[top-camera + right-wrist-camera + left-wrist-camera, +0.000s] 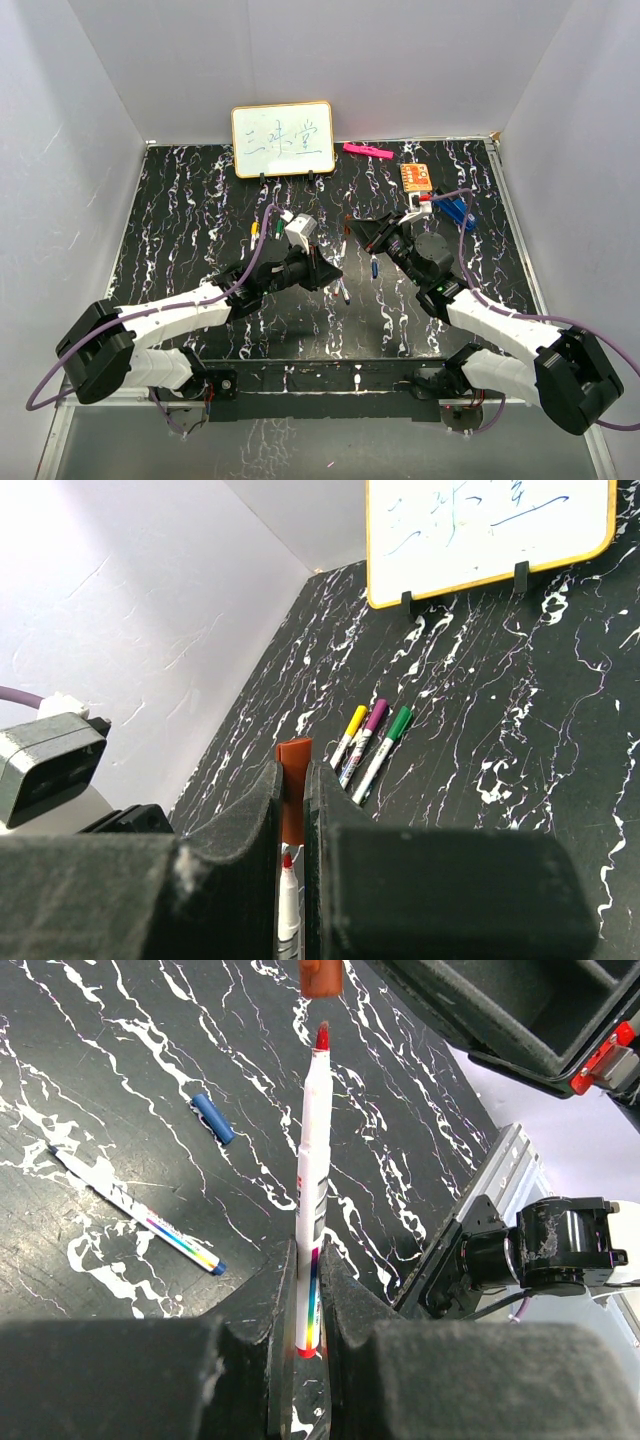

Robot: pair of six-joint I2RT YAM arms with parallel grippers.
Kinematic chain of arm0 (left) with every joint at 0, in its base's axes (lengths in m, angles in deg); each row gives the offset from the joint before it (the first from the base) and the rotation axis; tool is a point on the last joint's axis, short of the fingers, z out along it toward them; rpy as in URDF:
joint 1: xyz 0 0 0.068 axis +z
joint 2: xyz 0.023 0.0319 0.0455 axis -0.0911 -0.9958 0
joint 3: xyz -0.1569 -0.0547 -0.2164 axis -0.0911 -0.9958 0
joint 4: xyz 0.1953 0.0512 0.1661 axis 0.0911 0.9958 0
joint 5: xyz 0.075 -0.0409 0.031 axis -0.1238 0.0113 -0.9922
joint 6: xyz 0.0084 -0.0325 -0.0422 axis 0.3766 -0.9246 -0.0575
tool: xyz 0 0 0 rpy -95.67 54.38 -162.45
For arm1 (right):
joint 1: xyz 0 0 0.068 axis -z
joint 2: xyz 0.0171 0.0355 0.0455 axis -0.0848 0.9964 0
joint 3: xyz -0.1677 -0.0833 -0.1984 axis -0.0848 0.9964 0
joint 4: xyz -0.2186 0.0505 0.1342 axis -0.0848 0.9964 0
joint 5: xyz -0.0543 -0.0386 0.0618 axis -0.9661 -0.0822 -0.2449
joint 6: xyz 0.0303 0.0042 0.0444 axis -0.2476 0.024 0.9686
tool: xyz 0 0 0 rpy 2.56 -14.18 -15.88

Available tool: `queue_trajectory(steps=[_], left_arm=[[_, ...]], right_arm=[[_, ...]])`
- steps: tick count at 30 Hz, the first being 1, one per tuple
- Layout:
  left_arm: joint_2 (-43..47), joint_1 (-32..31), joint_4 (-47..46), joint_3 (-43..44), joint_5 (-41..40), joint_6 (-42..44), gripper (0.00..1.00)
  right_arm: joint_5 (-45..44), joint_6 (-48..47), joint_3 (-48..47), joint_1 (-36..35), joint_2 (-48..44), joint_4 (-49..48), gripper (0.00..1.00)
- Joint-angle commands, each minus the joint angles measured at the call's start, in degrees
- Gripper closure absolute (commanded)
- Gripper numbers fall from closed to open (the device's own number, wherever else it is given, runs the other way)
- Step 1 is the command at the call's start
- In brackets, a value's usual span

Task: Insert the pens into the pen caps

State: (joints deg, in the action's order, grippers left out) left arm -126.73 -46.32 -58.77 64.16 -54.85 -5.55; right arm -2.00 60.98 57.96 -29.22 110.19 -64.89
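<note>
My left gripper [308, 1260] is shut on the lower barrel of a white pen [312, 1175] with a bare red tip, held in the air. My right gripper [292, 775] is shut on the red cap [293, 780]. The cap hangs just beyond the red tip [288, 863], apart from it by a small gap. In the top view the two grippers [332, 268] [362, 233] face each other over the table's middle. A blue-tipped pen [140, 1215] and a loose blue cap [214, 1118] lie on the table. Three capped pens, yellow [350, 732], purple [366, 730] and green [387, 745], lie side by side.
A whiteboard [283, 139] stands at the back. A pink bar [366, 151], an orange card [416, 177] and a blue clip [455, 210] lie at the back right. White walls close in the black marbled table [180, 230].
</note>
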Motion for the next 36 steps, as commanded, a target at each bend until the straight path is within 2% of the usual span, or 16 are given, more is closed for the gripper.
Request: queue_trajectory(steps=[1,36], left_arm=[[1.86,0.18,-1.69,0.03,-0.89,0.31,1.0],[2.53,0.17,-2.78,-0.15,-2.69,-0.05,1.0]], right_arm=[[-0.64,0.37,0.06,-0.4,-1.01,-3.76,1.0],[-1.09,0.27,0.07,-2.85,0.56,-3.78,1.0]])
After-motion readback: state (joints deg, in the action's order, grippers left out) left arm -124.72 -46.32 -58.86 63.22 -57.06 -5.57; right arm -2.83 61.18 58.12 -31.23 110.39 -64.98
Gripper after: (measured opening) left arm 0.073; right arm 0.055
